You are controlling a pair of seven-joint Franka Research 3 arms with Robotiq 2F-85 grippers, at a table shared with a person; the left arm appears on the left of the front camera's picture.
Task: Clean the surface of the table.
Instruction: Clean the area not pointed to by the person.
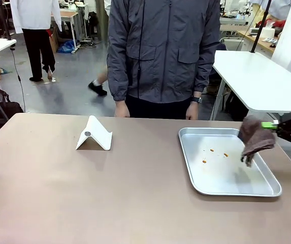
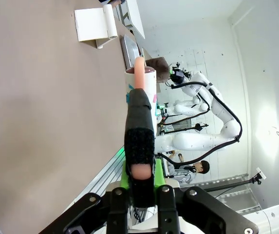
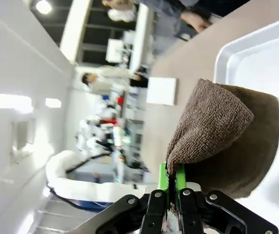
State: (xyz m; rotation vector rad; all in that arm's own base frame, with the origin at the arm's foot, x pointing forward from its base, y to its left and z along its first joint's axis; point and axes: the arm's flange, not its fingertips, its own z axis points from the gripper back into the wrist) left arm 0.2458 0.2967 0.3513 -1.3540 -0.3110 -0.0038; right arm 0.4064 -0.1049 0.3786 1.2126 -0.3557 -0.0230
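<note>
Two grips: right claw (image 1: 269, 124) pinches brown cloth (image 1: 256, 140) above tray (image 1: 221, 175), left claw (image 2: 140, 178) a black-wrapped stick (image 2: 139, 131).

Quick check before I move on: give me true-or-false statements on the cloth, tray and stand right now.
The right gripper holds the brown cloth. True.
The cloth lies flat on the table. False: it hangs above the right side of the tray.
The tray carries small orange spots. True.
The white stand sits inside the tray. False: it stands on the table, left of the tray.
</note>
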